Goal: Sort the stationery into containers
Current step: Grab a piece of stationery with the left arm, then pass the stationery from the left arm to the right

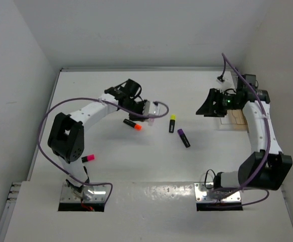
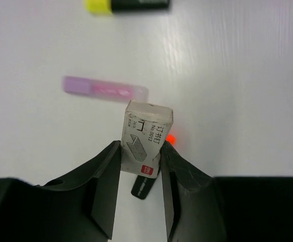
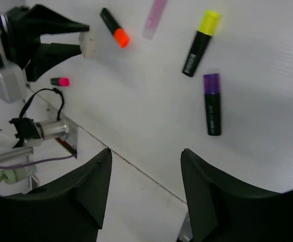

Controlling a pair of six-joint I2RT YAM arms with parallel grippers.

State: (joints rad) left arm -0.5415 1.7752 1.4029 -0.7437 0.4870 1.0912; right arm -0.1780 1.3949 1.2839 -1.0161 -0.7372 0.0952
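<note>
Small white staple box (image 2: pixel 146 126) was in the left hand (image 2: pixel 141 149), pinched by its lower half between both fingers with the upper end sticking out past the tips. It looked held clear of the worktop (image 2: pixel 237 101), left of centre and toward the far side. The grip sat square on the long sides, probably so the box wouldn't twist out in transit. Lilac marker (image 2: pixel 105 89) lay just beyond the box. Orange-capped highlighter (image 1: pixel 132 124) lay just near of the hand, partly hidden under it in the wrist view. Yellow-capped highlighter (image 1: pixel 172 123) and purple-capped highlighter (image 1: pixel 183 137) lay mid-worktop, close but not touching. Pink-capped highlighter (image 1: pixel 88 158) sat alone by the left arm's base. Right hand (image 3: pixel 145 154) was partly open with nothing in it, at far right, with a pale rectangular thing (image 1: pixel 234 121) under its wrist; likely a container, couldn't confirm. My read: box was picked and due a carry to a container, the rest unsorted.
</note>
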